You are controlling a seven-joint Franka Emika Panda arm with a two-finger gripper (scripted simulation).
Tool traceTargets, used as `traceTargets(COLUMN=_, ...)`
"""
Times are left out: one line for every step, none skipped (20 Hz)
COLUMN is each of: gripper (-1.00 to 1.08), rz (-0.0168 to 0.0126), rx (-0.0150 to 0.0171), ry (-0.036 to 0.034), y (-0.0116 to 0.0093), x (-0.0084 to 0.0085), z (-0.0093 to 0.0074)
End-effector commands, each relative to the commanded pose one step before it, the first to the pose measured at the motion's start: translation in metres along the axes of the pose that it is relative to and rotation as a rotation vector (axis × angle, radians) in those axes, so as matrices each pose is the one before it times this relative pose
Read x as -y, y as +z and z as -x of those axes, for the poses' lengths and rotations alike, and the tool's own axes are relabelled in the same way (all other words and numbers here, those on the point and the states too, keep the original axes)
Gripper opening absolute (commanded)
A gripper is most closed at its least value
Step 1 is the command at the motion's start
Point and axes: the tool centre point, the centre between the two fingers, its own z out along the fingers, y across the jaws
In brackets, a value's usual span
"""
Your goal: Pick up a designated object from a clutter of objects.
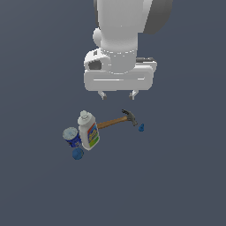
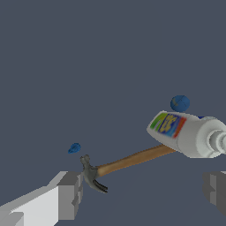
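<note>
Lying flat on the dark grey worktop (image 1: 185, 185), the claw hammer (image 1: 118, 120) stretches its brown wooden handle from behind the white bottle (image 1: 88, 131) out to its dark metal head, which points toward the exterior view's right. Just past that head sits a tiny blue piece (image 1: 141, 128), apart from it. The bottle, with its colourful label, stands in front of the handle's far end. Beside the bottle, on the side away from the hammer, stands a blue can (image 1: 71, 137) with a pale top, and a small blue ball (image 1: 77, 153) lies close by both. Above the hammer hangs the end effector (image 1: 118, 94), its two fingers spread wide and released, gripping nothing and clear of everything below.
</note>
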Motion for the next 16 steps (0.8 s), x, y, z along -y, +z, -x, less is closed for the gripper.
traceTargets(gripper=1.00, rz=0.00000, rx=0.00000, ry=0.00000, y=0.00000, x=-0.00001, z=0.00000)
traceTargets(gripper=1.00, rz=-0.00048, rx=-0.00011, ry=0.00129, y=0.00007, x=-0.00024, z=-0.00020)
traceTargets(gripper=1.00, rz=-0.00135, rx=-0.00027, ry=0.00352, y=0.00022, x=-0.00056, z=-0.00059)
traceTargets(gripper=1.00, rz=-0.00223, rx=-0.00047, ry=0.00574, y=0.00033, x=-0.00101, z=-0.00097)
traceTargets(gripper=1.00, rz=-0.00300, rx=-0.00065, ry=0.00748, y=0.00037, x=-0.00135, z=-0.00135)
traceTargets(gripper=1.00, rz=-0.00359, rx=-0.00084, ry=0.00850, y=0.00028, x=-0.00168, z=-0.00167)
traceTargets(gripper=1.00, rz=-0.00317, rx=-0.00082, ry=0.00678, y=0.00001, x=-0.00154, z=-0.00156)
traceTargets(gripper=1.00, rz=-0.00234, rx=-0.00071, ry=0.00412, y=-0.00029, x=-0.00121, z=-0.00125)
traceTargets(gripper=1.00, rz=-0.00131, rx=-0.00051, ry=0.00135, y=-0.00049, x=-0.00073, z=-0.00085)
traceTargets(gripper=1.00, rz=-0.00044, rx=-0.00027, ry=-0.00046, y=-0.00052, x=-0.00041, z=-0.00046)
traceTargets(gripper=1.00, rz=0.00001, rx=-0.00015, ry=-0.00137, y=-0.00041, x=-0.00004, z=-0.00008)
traceTargets(gripper=1.00, rz=0.00026, rx=0.00006, ry=-0.00064, y=-0.00003, x=0.00011, z=0.00013)
traceTargets(gripper=1.00, rz=0.00018, rx=0.00016, ry=0.00065, y=0.00036, x=0.00020, z=0.00021)
traceTargets(gripper=1.00, rz=-0.00008, rx=0.00021, ry=0.00228, y=0.00072, x=0.00014, z=0.00022)
traceTargets(gripper=1.00, rz=-0.00037, rx=0.00025, ry=0.00394, y=0.00107, x=0.00008, z=0.00020)
traceTargets(gripper=1.00, rz=-0.00063, rx=0.00030, ry=0.00557, y=0.00142, x=0.00003, z=0.00021)
